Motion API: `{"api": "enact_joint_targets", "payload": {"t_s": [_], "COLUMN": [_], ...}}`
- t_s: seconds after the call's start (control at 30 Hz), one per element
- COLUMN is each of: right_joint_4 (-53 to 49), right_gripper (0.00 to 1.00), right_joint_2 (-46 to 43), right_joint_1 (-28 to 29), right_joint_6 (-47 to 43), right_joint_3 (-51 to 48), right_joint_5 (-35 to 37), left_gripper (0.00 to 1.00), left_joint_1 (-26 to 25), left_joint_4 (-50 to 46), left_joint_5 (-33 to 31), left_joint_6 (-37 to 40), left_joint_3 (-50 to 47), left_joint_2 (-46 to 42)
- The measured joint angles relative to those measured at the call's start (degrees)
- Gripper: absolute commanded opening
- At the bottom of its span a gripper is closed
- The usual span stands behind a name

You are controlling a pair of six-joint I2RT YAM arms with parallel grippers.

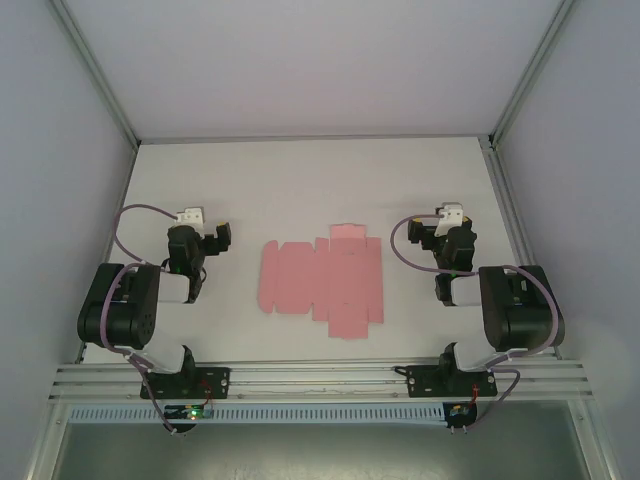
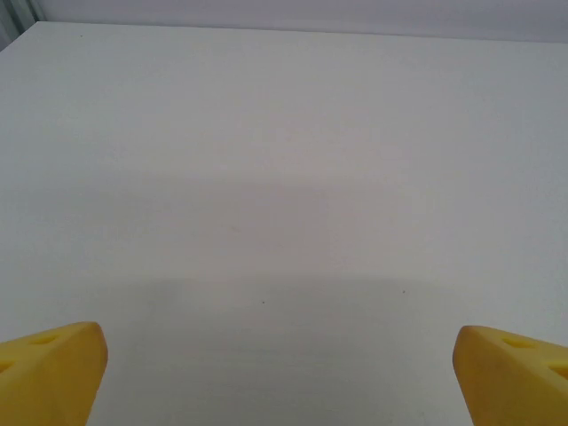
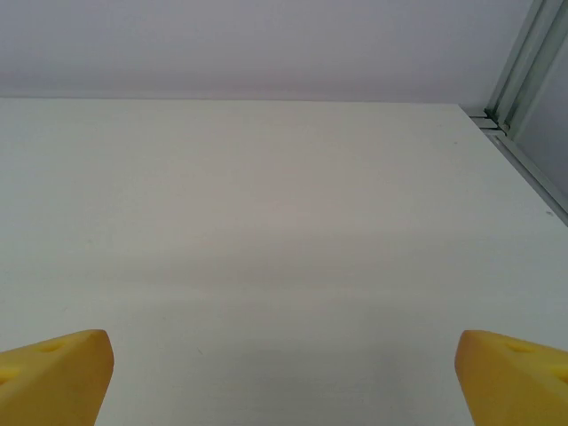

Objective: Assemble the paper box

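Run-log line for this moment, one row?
paper box: flat, unfolded, on table | left gripper: open, empty | right gripper: open, empty | step: folding not begun

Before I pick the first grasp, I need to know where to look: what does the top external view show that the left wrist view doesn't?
Top external: the paper box, a flat pink sheet lying unfolded and untouched. Left wrist: the left gripper close up, its yellow fingertips spread wide and holding nothing. Both: the white table.
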Motion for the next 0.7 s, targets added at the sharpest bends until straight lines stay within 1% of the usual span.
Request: {"api": "enact_joint_targets", "payload": {"t_s": [0.43,0.57,0.63,0.7], "right_joint_4": [0.0,0.0,-2.1,-7.1], "right_gripper": [0.98,0.98,0.98,0.98], "right_joint_2": [0.0,0.0,-0.9,-4.0], "right_joint_1": [0.0,0.0,0.1,0.4], "right_joint_6": [0.0,0.0,0.1,0.2], "right_joint_3": [0.0,0.0,0.2,1.3], "right_joint_5": [0.0,0.0,0.2,1.2], "left_gripper": [1.0,1.0,1.0,1.0], "left_joint_1": [0.0,0.0,0.0,0.0], "left_joint_4": [-0.2,-1.9,-7.0,-15.0], "left_joint_5": [0.0,1.6,1.5,0.8], "left_joint_6": [0.0,0.3,0.2,-0.4], "left_joint_3": [0.0,1.3,3.1,6.2], "left_joint_2": [0.0,0.0,-1.7,-5.9]}}
